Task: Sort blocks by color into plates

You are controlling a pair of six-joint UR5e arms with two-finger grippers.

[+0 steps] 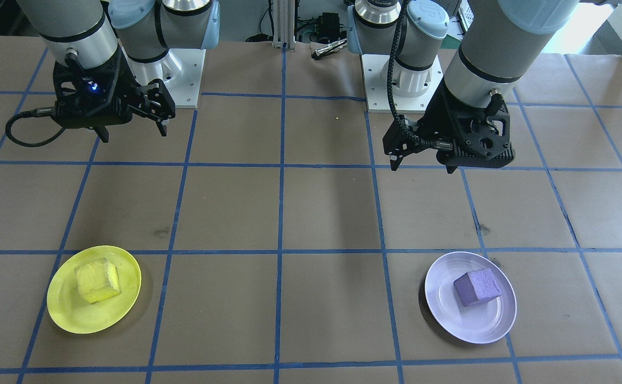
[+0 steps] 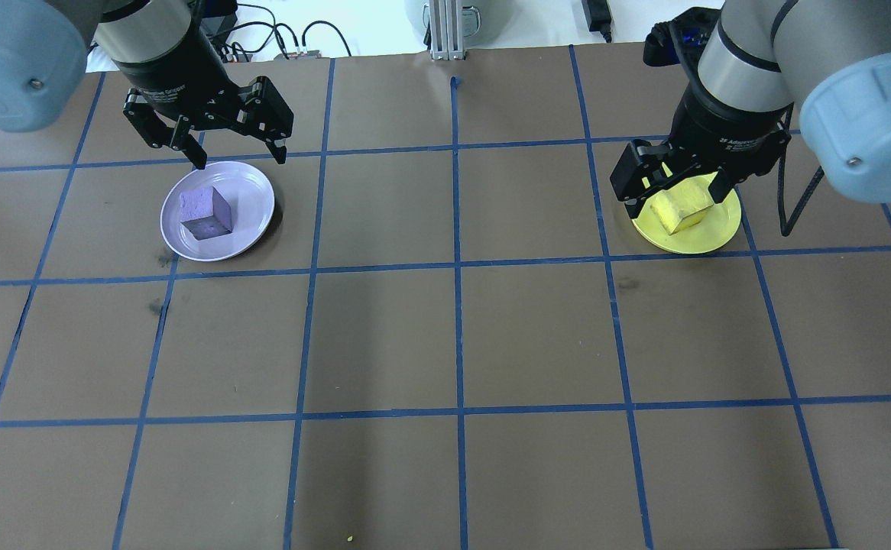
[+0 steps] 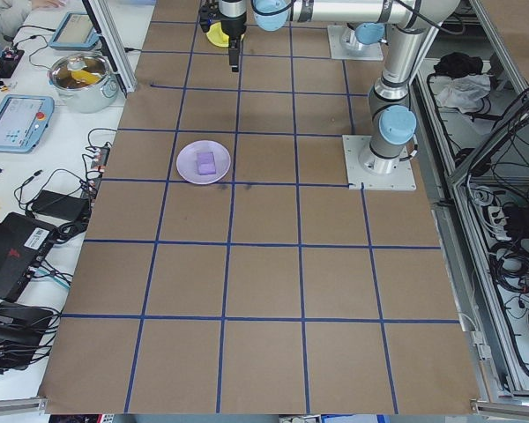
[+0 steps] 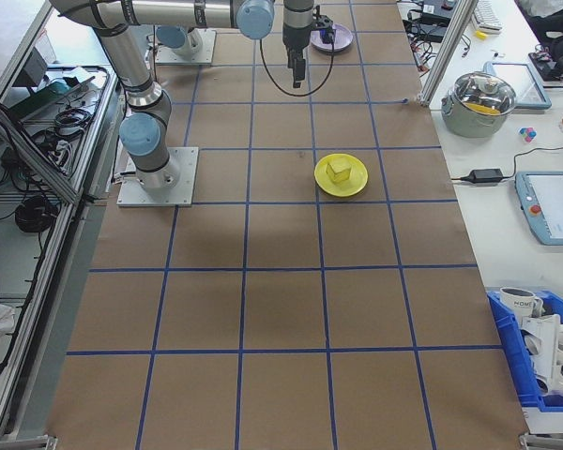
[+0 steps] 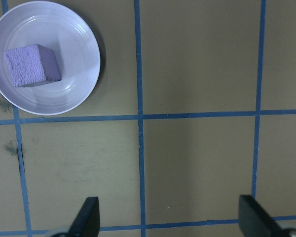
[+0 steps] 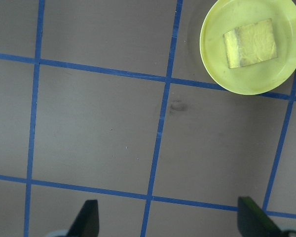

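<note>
Two blocks, two plates, each pair colour-matched: yellow block [image 1: 97, 280] sits inside the yellow plate [image 1: 63, 314], purple block [image 1: 477, 288] sits inside the lavender plate [image 1: 476, 328], each roughly mid-plate, plates well apart on the brown gridded table [image 1: 311, 213], so sorting looks done as far as these views go, no loose block anywhere on the paper. Left gripper [image 2: 236, 153] hangs raised over bare table on the robot side of the lavender plate, fingers spread wide, nothing between them; left wrist view confirms, both fingertips [image 5: 89, 215] far apart at frame bottom with bare table between and the plate up in the corner, so the gripper sits off to the side and above. Right gripper [image 2: 671, 191] same story, jaws apart and empty, raised near the yellow plate, partly masking it in the overhead; right wrist view shows that plate off in the top corner. Both arms reach out from their bases with wrists pointing down, tools vertical, clear of the plates; reads like a released, backed-off pose, likely ready to retract
</note>
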